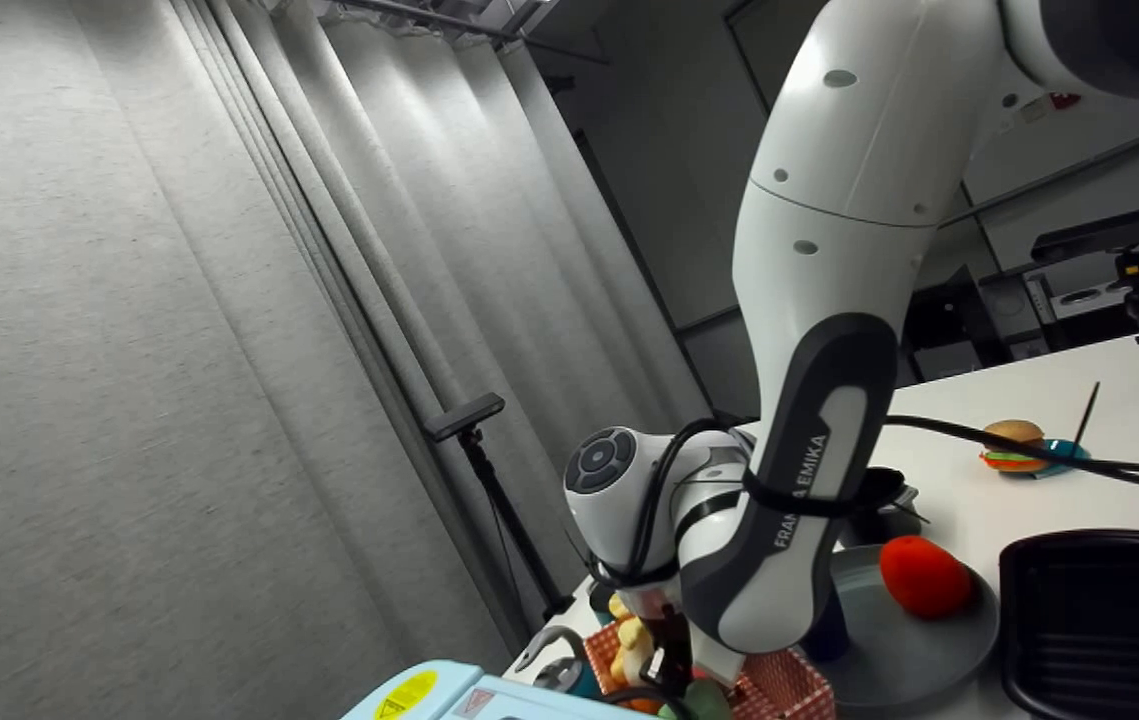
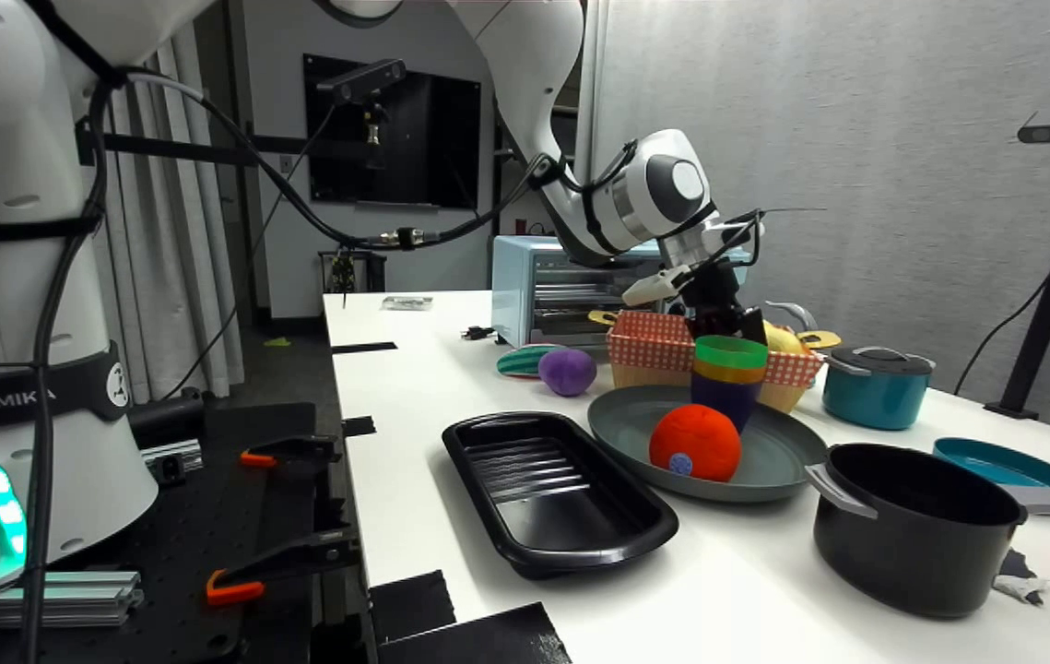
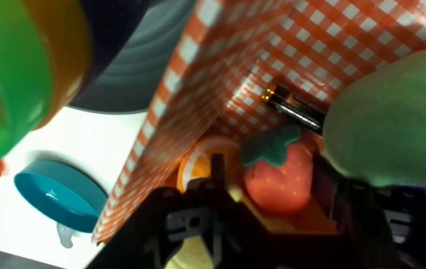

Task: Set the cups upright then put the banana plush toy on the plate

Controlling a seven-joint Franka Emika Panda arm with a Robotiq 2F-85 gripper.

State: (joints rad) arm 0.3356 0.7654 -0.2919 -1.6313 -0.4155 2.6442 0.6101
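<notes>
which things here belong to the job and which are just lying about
For the job:
stacked cups, upright
grey plate, probably the one meant
tool, open
banana plush: can't pick it out

Just lying about:
red plush on that plate
strawberry toy in the checked basket
black tray
black pot
lidded teal pot
purple plush
burger toy

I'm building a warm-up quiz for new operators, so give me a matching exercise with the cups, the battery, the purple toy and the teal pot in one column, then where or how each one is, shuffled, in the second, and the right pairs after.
Column one:
1. cups
2. battery
3. purple toy
4. teal pot

Column two:
A. lying inside the checked basket
B. covered by a dark lid
C. stacked upright, green one uppermost
D. on the table beside the watermelon toy

Right pairs: 1-C, 2-A, 3-D, 4-B
</notes>
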